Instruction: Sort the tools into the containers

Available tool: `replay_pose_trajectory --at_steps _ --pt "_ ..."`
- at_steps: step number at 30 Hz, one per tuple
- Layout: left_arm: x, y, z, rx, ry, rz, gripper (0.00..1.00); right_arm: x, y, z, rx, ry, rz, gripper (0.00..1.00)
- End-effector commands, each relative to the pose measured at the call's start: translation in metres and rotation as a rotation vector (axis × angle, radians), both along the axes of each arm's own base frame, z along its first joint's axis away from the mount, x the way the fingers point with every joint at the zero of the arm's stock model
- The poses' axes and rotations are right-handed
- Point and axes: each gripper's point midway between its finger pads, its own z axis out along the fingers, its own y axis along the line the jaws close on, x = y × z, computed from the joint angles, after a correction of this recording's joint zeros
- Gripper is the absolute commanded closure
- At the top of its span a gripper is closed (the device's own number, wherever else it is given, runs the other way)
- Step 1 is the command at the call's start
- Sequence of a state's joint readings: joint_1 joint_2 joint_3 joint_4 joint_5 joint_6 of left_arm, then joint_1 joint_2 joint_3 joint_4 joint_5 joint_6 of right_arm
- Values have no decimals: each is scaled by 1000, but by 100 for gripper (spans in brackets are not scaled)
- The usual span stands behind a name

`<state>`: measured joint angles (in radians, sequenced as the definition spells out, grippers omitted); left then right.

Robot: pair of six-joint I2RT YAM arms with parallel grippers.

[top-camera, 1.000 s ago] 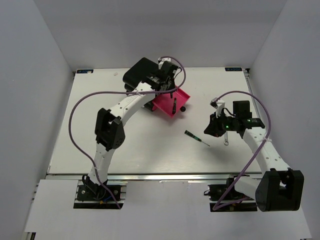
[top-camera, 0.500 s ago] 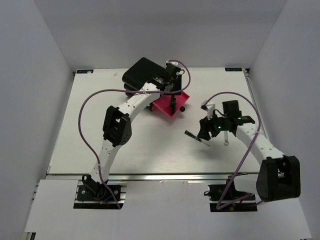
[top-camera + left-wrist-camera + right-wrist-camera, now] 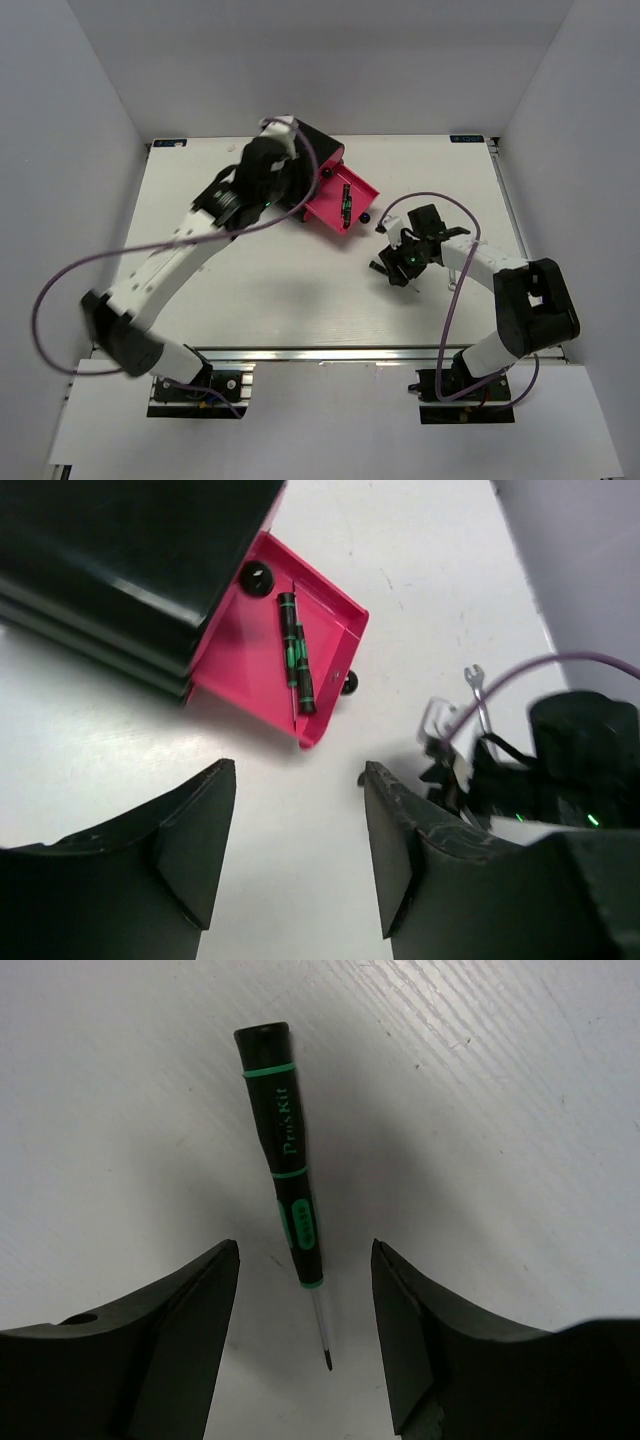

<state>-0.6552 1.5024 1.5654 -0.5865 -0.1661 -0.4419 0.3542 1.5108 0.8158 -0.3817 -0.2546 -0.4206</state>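
Note:
The pink drawer (image 3: 335,212) (image 3: 245,670) stands pulled out of the black casing (image 3: 312,150) (image 3: 110,550). Two thin black screwdrivers with green bands (image 3: 296,655) (image 3: 346,200) lie in it. My left gripper (image 3: 297,770) (image 3: 285,190) hovers open and empty, back from the drawer's front. A third small screwdriver (image 3: 285,1160) lies on the table, its handle end and tip between the open fingers of my right gripper (image 3: 304,1250) (image 3: 395,270), which touch nothing. In the top view that gripper covers it. A small silver wrench (image 3: 477,680) lies on the table beyond the right arm.
A black knob (image 3: 257,577) of another drawer shows beside the open one, whose own knob (image 3: 349,683) (image 3: 365,217) points toward the right arm (image 3: 560,770). A purple cable (image 3: 420,200) loops above the right wrist. White walls enclose the table.
My left gripper opened and swung back from the drawer, leaving a screwdriver inside. My right gripper opened and moved left, down over the screwdriver on the table.

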Motion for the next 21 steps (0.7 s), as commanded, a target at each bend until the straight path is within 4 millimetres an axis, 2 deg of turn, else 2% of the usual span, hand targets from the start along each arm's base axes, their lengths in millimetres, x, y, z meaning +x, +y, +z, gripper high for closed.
replay_pose_trajectory --at_steps 1,6,9,10,11,12,14,15,17,18,20,21 --pt "-35 44 -10 -32 -8 95 35 23 8 8 -11 -77 14 41" --pt "-75 83 -35 -100 32 207 29 15 15 -9 -48 -48 36 53" --pt "-92 101 -47 -145 50 275 26 12 14 -18 -69 -36 35 72" --pt "-96 104 -50 -153 52 286 26 10 11 -21 -80 -27 30 84" --pt "-98 107 -52 -171 58 303 26 8 10 -23 -85 -21 32 90" --pt "-103 113 -56 -173 59 318 25 7 9 -22 -89 -18 34 100" --pt "-106 117 -59 -180 63 335 24 0 8 -18 -85 -1 48 100" --pt "-108 119 -61 -174 68 341 24 2 13 -4 -59 -31 62 100" --pt "-108 121 -64 -163 74 350 20 -9 25 21 25 -18 121 100" --pt "-109 121 -67 -155 82 350 18 -1 38 55 88 -81 150 100" --pt "-106 118 -74 -131 103 341 16 -4 56 90 192 -52 172 100" --pt "-105 116 -76 -123 109 336 14 5 63 112 217 -51 152 100"
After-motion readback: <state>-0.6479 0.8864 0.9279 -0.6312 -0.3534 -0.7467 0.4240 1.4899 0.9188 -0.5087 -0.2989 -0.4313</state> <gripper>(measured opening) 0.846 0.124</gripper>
